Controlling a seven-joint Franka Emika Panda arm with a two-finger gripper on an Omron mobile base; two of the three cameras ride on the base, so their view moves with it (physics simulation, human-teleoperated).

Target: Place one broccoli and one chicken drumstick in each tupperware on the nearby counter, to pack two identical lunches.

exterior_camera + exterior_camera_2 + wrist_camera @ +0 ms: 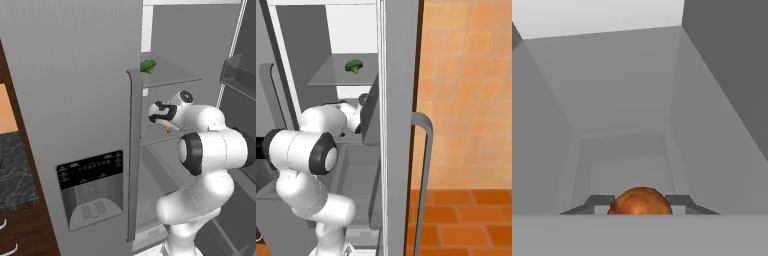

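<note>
Pincer flanking chicken drumstick, rounded end toward camera, long axis unclear

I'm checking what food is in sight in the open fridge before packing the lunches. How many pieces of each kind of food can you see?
broccoli: 1, on the upper fridge shelf
chicken drumstick: 1, between the fingers of the hand, on the shelf below
Total: 2
</note>
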